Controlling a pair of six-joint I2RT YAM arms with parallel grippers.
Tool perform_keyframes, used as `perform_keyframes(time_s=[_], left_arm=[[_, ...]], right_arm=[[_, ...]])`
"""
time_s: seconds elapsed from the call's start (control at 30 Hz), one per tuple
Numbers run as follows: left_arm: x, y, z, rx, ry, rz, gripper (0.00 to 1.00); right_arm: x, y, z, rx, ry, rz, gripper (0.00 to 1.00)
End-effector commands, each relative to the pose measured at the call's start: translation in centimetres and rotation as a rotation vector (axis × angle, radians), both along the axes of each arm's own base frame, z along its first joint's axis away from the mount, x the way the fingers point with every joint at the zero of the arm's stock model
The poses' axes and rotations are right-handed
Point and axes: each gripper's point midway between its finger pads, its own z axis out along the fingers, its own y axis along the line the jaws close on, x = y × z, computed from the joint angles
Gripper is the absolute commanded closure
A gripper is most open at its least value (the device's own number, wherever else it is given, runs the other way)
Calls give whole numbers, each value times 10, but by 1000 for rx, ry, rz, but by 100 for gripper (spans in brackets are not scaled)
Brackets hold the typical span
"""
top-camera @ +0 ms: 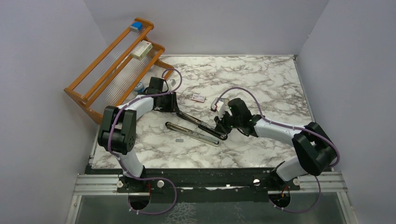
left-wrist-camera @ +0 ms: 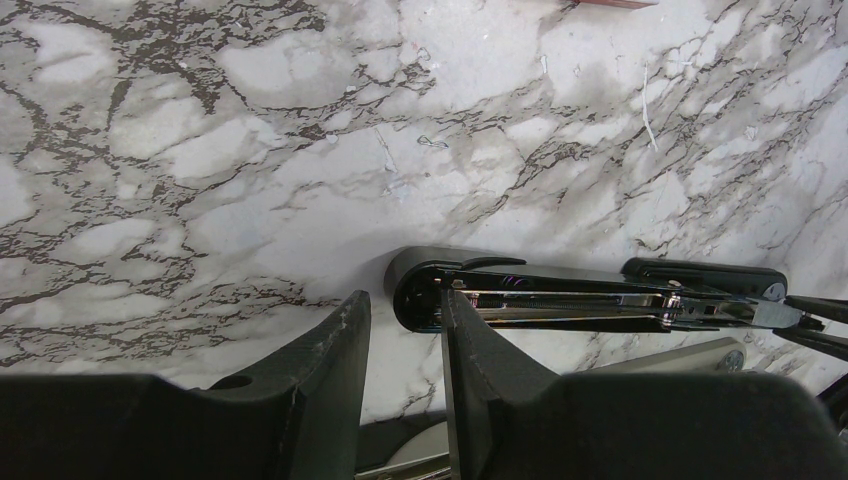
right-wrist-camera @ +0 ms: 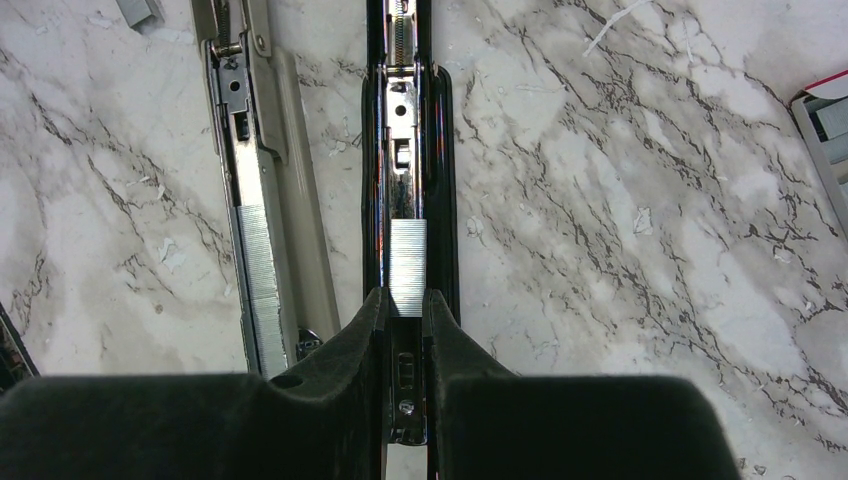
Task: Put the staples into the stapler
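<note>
The black stapler (top-camera: 201, 124) lies opened out flat mid-table, its silver rail up. In the right wrist view a short silver staples strip (right-wrist-camera: 408, 267) sits in the rail of the stapler (right-wrist-camera: 408, 120). My right gripper (right-wrist-camera: 403, 300) straddles the rail, its narrow jaws touching the strip's near end. It is over the stapler's right end (top-camera: 218, 125). My left gripper (top-camera: 173, 104) is at the stapler's other end. Its jaws (left-wrist-camera: 403, 305) are apart around that end, the right finger (left-wrist-camera: 470, 340) against the stapler's rounded tip (left-wrist-camera: 415, 290). The red-and-white packet (top-camera: 198, 97) lies behind.
A light grey stapler-like tool (top-camera: 192, 134), holding its own staples (right-wrist-camera: 262, 280), lies parallel in front of the black stapler. A loose staple piece (top-camera: 179, 139) is beside it. An orange wooden rack (top-camera: 112, 70) with small boxes stands back left.
</note>
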Motion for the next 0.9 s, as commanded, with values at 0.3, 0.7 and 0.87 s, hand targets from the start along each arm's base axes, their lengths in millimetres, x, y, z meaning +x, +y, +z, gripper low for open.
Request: perform_keyframes(time_s=[0.3, 0.7, 0.87], left_arm=[[-2, 14, -18, 80, 33, 13, 66], [-2, 13, -18, 79, 34, 12, 66], [-2, 14, -18, 80, 34, 14, 66]], right_arm=[[-15, 1, -10, -69, 106, 39, 86], [-13, -5, -19, -139, 120, 14, 83], [-13, -6, -16, -160, 136, 8, 83]])
